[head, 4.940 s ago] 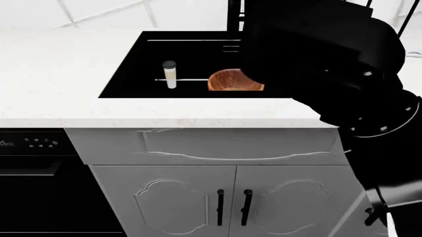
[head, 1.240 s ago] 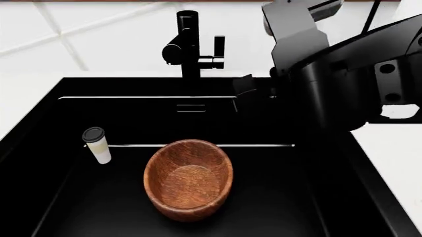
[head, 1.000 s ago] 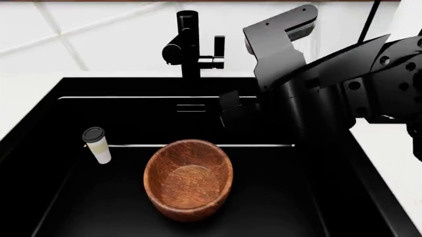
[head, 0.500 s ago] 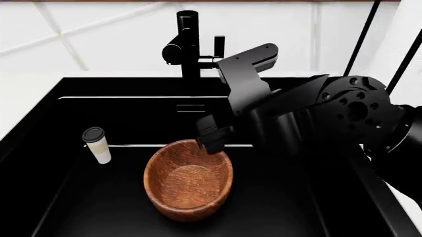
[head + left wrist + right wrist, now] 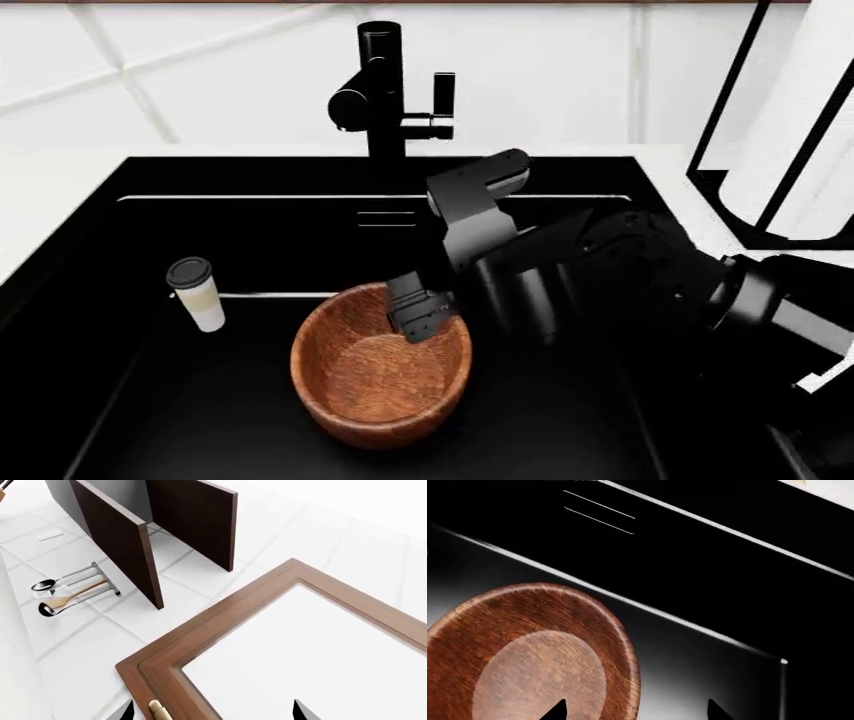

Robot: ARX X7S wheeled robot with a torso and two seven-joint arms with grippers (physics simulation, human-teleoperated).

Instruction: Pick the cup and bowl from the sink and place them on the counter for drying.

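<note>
The reddish-brown wooden bowl (image 5: 374,385) stands upright in the middle of the black sink (image 5: 147,420). My right gripper (image 5: 416,312) hangs open over the bowl's far right rim. In the right wrist view its two dark fingertips (image 5: 557,712) straddle the rim of the bowl (image 5: 527,655), one over the inside, one over the sink floor (image 5: 707,670). The cup (image 5: 196,294), cream-white with a black lid, stands upright to the bowl's left, apart from it. White counter (image 5: 34,205) borders the sink. My left gripper (image 5: 213,713) is open, holds nothing, and faces a wall.
A tall black faucet (image 5: 380,90) rises behind the sink's back edge. A white, black-edged object (image 5: 787,130) stands at the right. The left wrist view shows a brown window frame (image 5: 200,640), dark cabinet panels (image 5: 120,545) and hanging utensils (image 5: 67,590).
My right arm has swung down and left from the sink's back right corner to the bowl's far rim. Bowl and cup have not moved. The head view has closed in on the sink.
</note>
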